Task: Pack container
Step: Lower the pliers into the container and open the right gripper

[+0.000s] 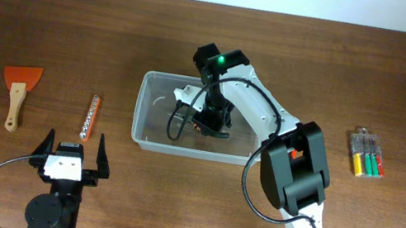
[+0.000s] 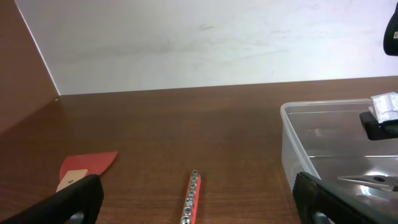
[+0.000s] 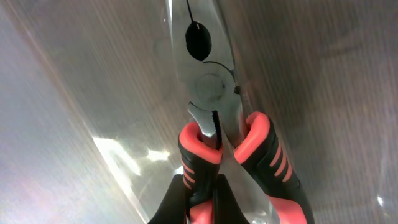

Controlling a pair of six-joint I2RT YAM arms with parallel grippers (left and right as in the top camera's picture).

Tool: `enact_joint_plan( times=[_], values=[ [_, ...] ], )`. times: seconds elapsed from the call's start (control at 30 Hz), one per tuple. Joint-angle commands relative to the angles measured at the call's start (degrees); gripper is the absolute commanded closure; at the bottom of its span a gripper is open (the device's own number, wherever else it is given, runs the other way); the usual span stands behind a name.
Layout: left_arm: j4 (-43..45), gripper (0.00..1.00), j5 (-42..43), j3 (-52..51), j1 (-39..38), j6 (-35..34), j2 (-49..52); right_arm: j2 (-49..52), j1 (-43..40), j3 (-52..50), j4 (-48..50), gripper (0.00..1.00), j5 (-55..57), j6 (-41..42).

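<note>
1. Clear plastic makes up the shallow rectangular container [image 1: 153,122], which sits at the middle of the brown wooden table [image 1: 321,59]. From overhead the right arm reaches over it and hides much of its floor.
2. The left wrist camera shows only the container's left end [image 2: 323,104]; the rest is cut off at the right edge.
3. Inside the container are steel pliers with red-and-black handles [image 3: 211,93]. I cannot tell whether they rest on its floor.
4. The right gripper [image 3: 200,190] is clamped on the pliers' left handle, and the bottom edge of the view crops its fingers.
5. The left gripper [image 1: 72,154] stands spread wide and holds nothing, at the near left of the table.
6. Left of the container lies an orange strip of small metal sockets [image 1: 90,115]. Farther left lies an orange-bladed scraper with a wooden handle [image 1: 19,86].
7. Well to the right lies a small clear pack of yellow, green and red items [image 1: 366,154], too small to identify.
</note>
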Motion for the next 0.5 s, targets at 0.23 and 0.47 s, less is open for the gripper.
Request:
enact_joint_plan(
  times=[0.23,0.47],
  values=[
    [0.0,0.01,-0.2,-0.2,-0.2,-0.7,-0.4,0.1,-0.2,-0.2,0.1,0.83,-1.5,0.0],
    [0.0,0.01,-0.2,-0.2,-0.2,-0.7,-0.4,0.1,-0.2,-0.2,-0.3,0.82,-1.5,0.5]
  ],
)
